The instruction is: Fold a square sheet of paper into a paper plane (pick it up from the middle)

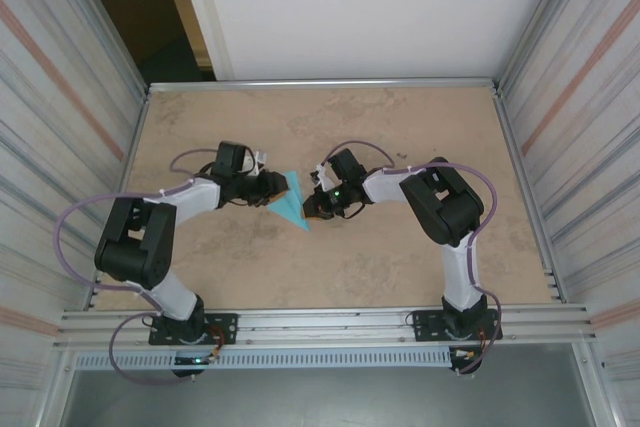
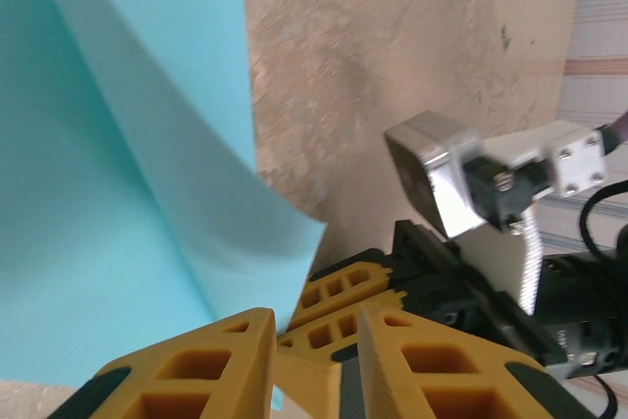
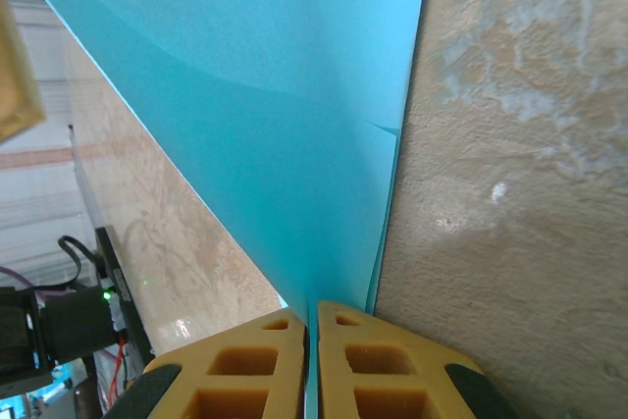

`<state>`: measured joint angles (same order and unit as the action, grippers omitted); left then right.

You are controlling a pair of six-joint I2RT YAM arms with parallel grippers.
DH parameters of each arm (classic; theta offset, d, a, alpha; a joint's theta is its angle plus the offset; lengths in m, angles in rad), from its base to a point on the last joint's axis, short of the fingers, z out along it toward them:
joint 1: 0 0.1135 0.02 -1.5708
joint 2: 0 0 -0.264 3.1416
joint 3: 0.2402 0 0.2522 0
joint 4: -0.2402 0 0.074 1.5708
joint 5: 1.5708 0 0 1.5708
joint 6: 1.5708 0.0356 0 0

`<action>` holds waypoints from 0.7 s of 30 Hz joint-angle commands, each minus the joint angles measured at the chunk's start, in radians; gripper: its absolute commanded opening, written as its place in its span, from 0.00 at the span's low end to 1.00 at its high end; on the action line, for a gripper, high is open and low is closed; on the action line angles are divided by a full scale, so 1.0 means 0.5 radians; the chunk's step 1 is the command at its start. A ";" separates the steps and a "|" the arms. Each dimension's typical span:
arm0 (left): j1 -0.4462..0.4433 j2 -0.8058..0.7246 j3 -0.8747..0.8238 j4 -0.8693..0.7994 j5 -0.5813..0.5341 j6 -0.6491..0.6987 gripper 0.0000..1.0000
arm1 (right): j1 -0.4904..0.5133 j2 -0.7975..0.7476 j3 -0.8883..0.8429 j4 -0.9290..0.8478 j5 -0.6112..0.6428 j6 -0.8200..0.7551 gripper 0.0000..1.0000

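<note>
Meeting over the middle of the tan worktop [image 1: 400,137], the two arms faced each other with the square sheet of paper [image 1: 291,203] between them, already folded into a light-blue triangle whose sharp tip pointed toward the near edge. The right end effector [image 1: 312,203] was just beside the sheet's right side; in the right wrist view its yellow fingers [image 3: 255,380] were pressed together on the paper's lower edge, and the sheet [image 3: 294,95] fanned upward from them with a crease running through it, hiding much of the worktop behind. The left end effector [image 1: 272,188] sat at the sheet's left side. In the left wrist view its fingers [image 2: 196,370] stood apart, the paper [image 2: 118,193] curved up on the left with one corner hanging free, and the other arm's yellow fingers [image 2: 339,291] showed through the gap. Whether the left fingers touched the sheet could not be told. Corrugated side walls [image 1: 60,97] closed in the worktop, a white panel [image 1: 380,7] stood behind it, and a purple cable [image 1: 70,217] looped from the left arm.
</note>
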<state>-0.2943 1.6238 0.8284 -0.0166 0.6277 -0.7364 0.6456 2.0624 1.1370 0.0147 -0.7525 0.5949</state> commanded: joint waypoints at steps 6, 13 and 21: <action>-0.056 0.133 0.007 0.017 -0.028 0.034 0.26 | -0.007 0.087 -0.022 -0.159 0.137 -0.010 0.10; -0.073 0.215 0.061 0.116 0.039 0.020 0.21 | -0.015 0.087 -0.032 -0.161 0.131 -0.012 0.10; -0.108 0.309 0.138 0.080 0.048 0.037 0.20 | -0.020 0.076 -0.031 -0.156 0.131 -0.023 0.12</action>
<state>-0.3408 1.7588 0.8692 0.0200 0.6296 -0.7357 0.6426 2.0624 1.1370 0.0162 -0.7540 0.5945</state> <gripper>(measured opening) 0.199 0.118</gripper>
